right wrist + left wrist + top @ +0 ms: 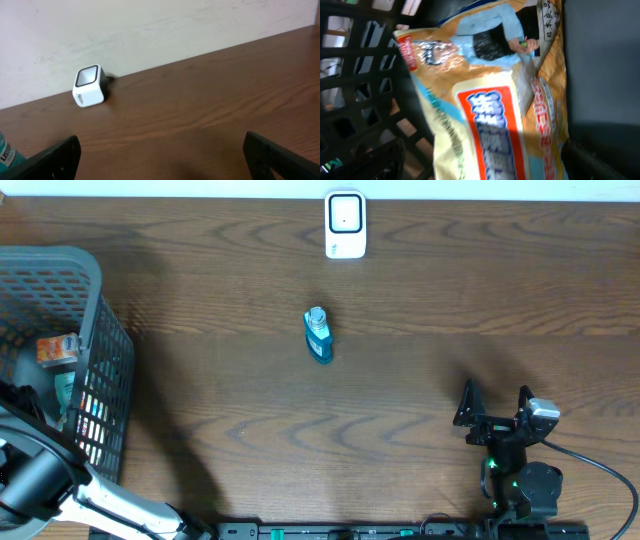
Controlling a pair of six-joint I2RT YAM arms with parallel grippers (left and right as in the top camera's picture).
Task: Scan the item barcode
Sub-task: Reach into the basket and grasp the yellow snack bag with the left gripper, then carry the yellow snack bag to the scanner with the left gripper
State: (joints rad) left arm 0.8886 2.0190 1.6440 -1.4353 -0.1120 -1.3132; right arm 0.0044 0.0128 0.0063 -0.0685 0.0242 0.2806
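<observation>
Orange packet (490, 115) lies in the grey basket (105, 380) (left end of the bench (400, 330)) — my left hand (485, 167) gapes wide close over it, gripping nothing; right hand (495, 398) — also open, empty — well away.

Left gripper (482, 162), right gripper (495, 393), both splayed

One mesh basket (105, 380), one white scanner (345, 225), one blue bottle (318, 336), one printed bag (492, 105).
</observation>
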